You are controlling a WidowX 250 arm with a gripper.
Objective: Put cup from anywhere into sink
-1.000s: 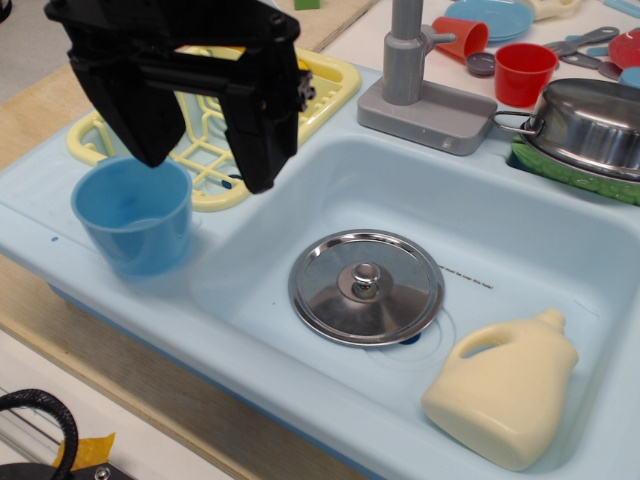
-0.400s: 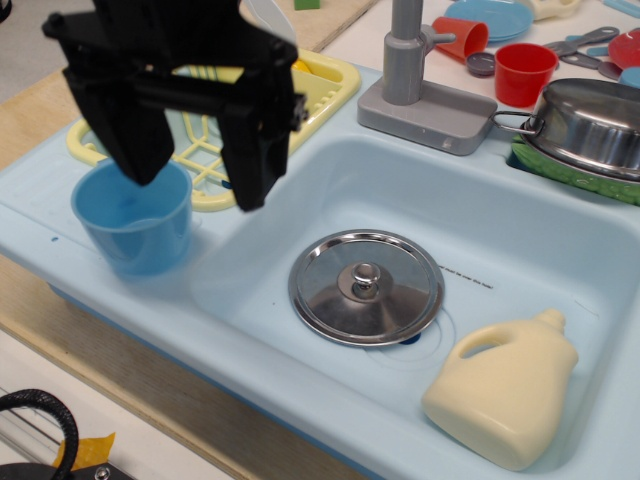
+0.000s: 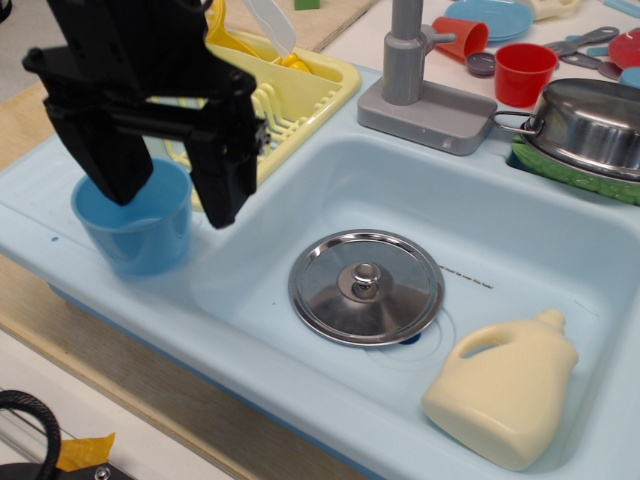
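Observation:
The blue cup [image 3: 135, 238] stands upright on the sink's left ledge, in front of the yellow dish rack. The pale blue sink [image 3: 520, 225] with its grey faucet [image 3: 405, 50] fills the middle and right. My black gripper [image 3: 168, 202] is open just above the cup. Its left finger [image 3: 108, 160] hangs over the cup's mouth and its right finger [image 3: 222, 180] hangs just outside the cup's right wall. I cannot tell whether either finger touches the cup. The fingers hide the back of the cup's rim.
In the basin lie a steel pot lid [image 3: 366, 286] and a cream toy detergent bottle [image 3: 510, 388]. The yellow dish rack [image 3: 305, 92] holds utensils at the back left. A steel pot [image 3: 590, 125] and a red cup [image 3: 524, 72] stand, and an orange-red cup [image 3: 462, 38] lies on its side, at the back right.
My gripper has moved left and down, from in front of the dish rack to over the blue cup. It stays open. The cup has not moved.

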